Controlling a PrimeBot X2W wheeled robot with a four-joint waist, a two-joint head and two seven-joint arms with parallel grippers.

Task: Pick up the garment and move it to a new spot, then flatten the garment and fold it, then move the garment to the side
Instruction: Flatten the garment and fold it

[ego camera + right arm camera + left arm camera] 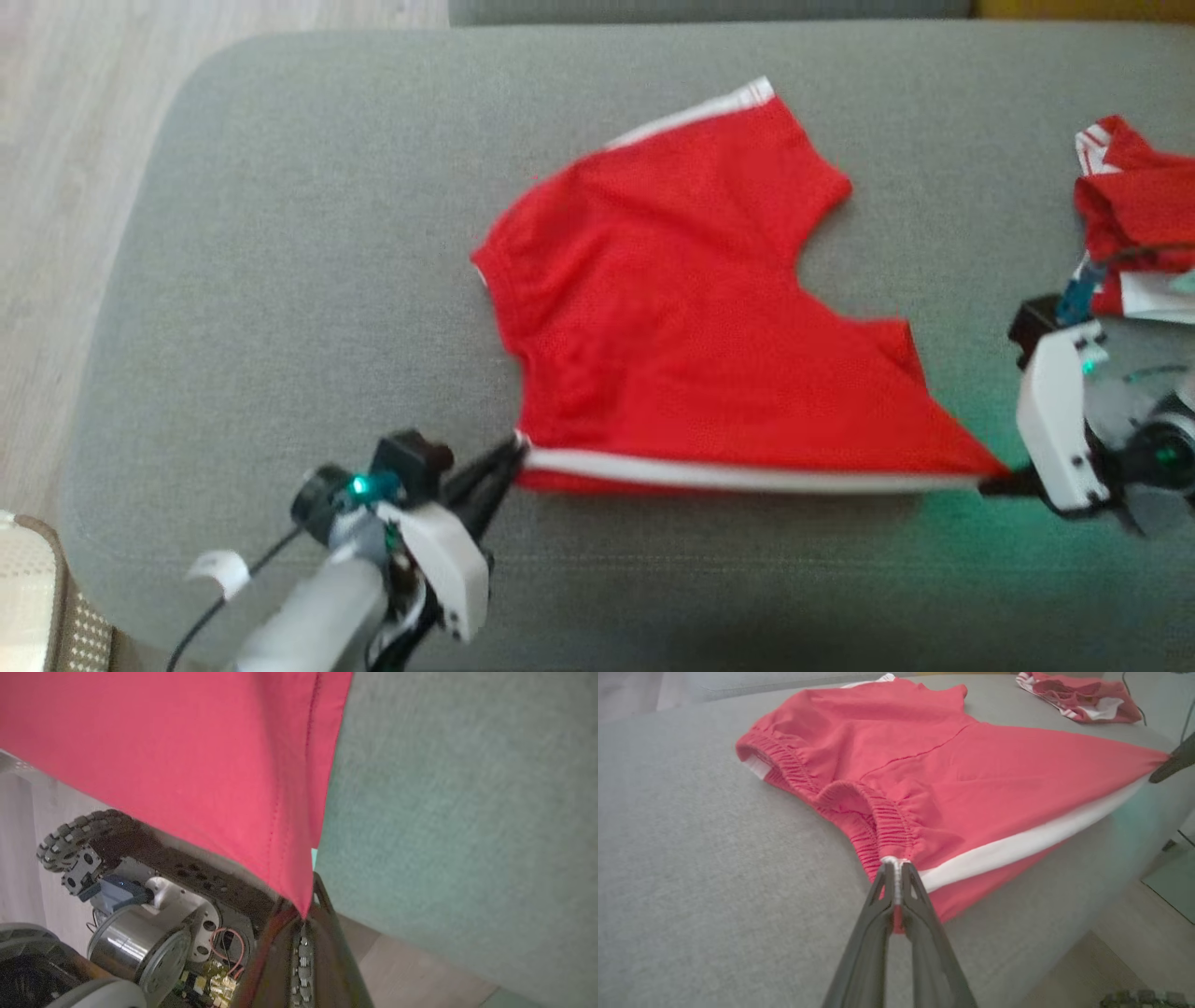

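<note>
The red garment (681,317), a pair of shorts, lies spread on the grey cushion (280,280), a little right of its middle. Its near edge, with the white stripe (747,476), is pulled taut between the two arms. The left gripper (509,459) is clenched on the near-left corner at the gathered waistband (887,830), and the right gripper (994,483) is clenched on the near-right tip of the leg hem. Both bites look shallow, so any more sideways pull would likely slip a corner free and let that side collapse. The waistband is puckered, and folding over it would probably set a crooked crease. A second red garment (1130,205) lies just beyond the right arm, which could snag it on a far or rightward swing.
</note>
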